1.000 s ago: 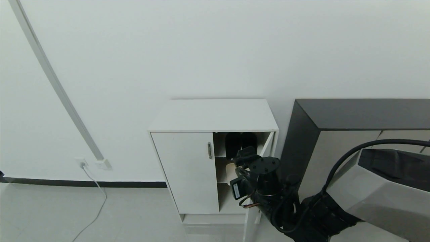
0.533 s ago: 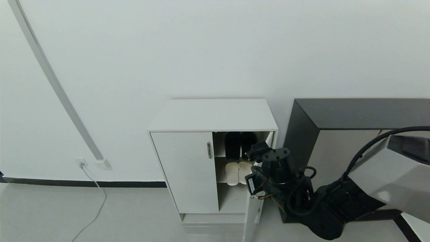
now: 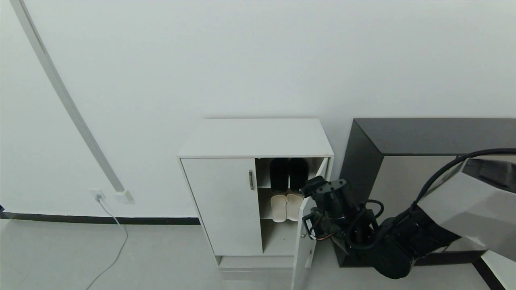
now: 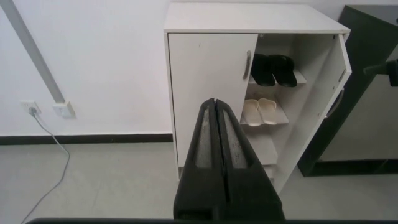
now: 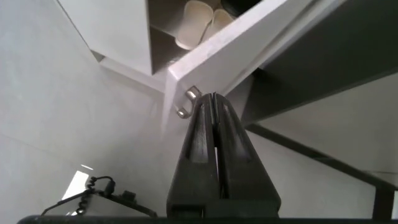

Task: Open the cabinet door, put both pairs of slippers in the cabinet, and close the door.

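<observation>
Both pairs sit inside the cabinet (image 3: 254,139), black slippers (image 3: 288,174) on the upper shelf (image 3: 263,187), white slippers (image 3: 286,206) on the one below, so I only have the open door (image 3: 302,245) left to swing closed; my right tool (image 5: 214,99), pinched together and empty, hangs just beside its handle (image 5: 186,102).

In the cabinet (image 3: 258,137), upper slippers (image 3: 288,174) sit a shelf above lower slippers (image 3: 286,206), open door (image 3: 302,253) at right.

black slippers (image 3: 288,174) above white slippers (image 3: 286,207), door (image 3: 302,245) open
</observation>
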Robot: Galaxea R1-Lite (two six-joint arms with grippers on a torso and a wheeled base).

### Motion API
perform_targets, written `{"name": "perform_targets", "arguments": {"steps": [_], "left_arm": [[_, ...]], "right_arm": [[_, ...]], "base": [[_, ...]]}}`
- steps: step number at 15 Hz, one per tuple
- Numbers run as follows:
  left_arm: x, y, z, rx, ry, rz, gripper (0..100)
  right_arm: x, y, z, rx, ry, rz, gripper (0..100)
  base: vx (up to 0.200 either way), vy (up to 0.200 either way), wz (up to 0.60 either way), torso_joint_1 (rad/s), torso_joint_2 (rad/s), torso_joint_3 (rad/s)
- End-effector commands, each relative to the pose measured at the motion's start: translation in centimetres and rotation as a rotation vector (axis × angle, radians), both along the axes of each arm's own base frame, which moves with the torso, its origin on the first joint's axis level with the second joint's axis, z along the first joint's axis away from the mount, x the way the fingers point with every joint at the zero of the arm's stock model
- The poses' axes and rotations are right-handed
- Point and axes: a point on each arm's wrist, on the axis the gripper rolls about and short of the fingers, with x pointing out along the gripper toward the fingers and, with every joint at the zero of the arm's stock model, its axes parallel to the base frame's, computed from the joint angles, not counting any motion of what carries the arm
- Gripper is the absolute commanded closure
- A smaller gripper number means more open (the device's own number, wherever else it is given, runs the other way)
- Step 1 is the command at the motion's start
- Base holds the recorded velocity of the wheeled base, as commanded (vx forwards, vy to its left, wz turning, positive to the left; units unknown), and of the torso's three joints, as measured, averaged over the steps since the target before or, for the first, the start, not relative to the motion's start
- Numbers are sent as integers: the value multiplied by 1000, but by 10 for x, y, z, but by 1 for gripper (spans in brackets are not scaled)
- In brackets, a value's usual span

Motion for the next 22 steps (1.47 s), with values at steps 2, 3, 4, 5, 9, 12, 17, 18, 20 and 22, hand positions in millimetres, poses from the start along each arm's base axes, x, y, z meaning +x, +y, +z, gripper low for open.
{"name": "perform_targets", "arguments": {"steps": [2,3,4,5,9,12,17,18,20,22], "left_arm": [[0,0,0,0,0,0,100],[0,0,0,0,0,0,100],[0,0,0,0,2,0,100],[0,0,0,0,2,0,100],[0,0,0,0,0,0,100],[0,0,0,0,0,0,100],[0,0,0,0,0,-1,100],[0,0,0,1,0,-1,100],[0,0,0,0,0,-1,100],[0,0,0,0,2,-1,100]], "right_arm": [[16,1,-29,-33,40,-24,100],[19,3,-32,-28,39,-27,100],[24,7,-36,-9,25,-29,100],[29,12,-41,20,-6,-23,100],[43,24,-49,139,-139,2,100],[44,26,-41,219,-199,48,100],[31,-18,-39,371,-170,286,100],[24,-29,-43,384,-141,348,100],[22,-34,-48,379,-125,350,100],[23,-35,-49,377,-121,347,100]], "base": [[0,0,0,0,0,0],[0,0,0,0,0,0],[0,0,0,0,0,0],[0,0,0,0,0,0],[0,0,0,0,0,0],[0,0,0,0,0,0],[0,0,0,0,0,0],[200,0,0,2,7,7],[200,0,0,2,0,0],[200,0,0,-7,7,7]]}}
